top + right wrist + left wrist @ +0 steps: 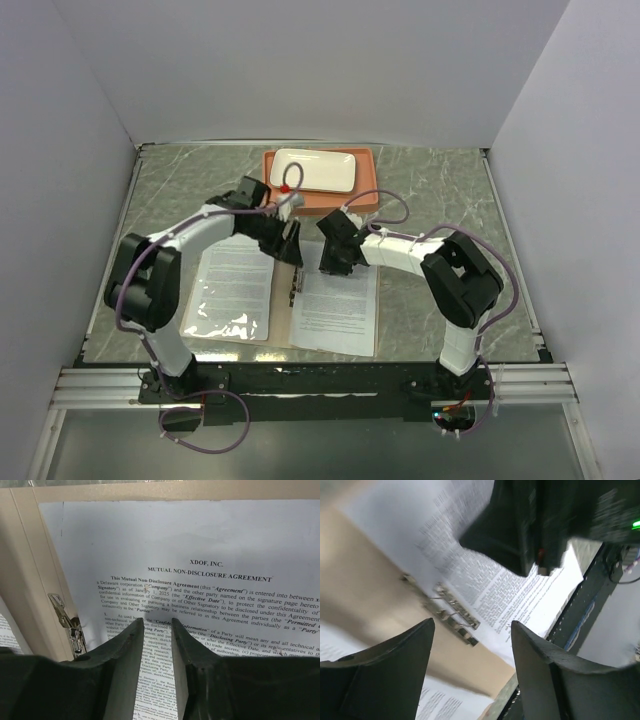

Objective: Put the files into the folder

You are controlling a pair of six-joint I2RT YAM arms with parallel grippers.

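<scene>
Two files (335, 310), likely limp and slippery, lie on the open folder (281, 325); pinch an edge. Left gripper (470, 625) gapes, right gripper (156, 622) barely parted, both empty.

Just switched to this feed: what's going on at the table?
Both arms reach over the open tan-brown cardboard folder. One white printed paper sheet lies on its left half under glossy plastic; a second sheet lies on the right half. The left gripper, open, hovers above the metal clip at the spine. The right gripper, fingers narrowly apart, sits low over the second sheet, holding nothing. An orange tray with a white rectangular plate sits behind.
</scene>
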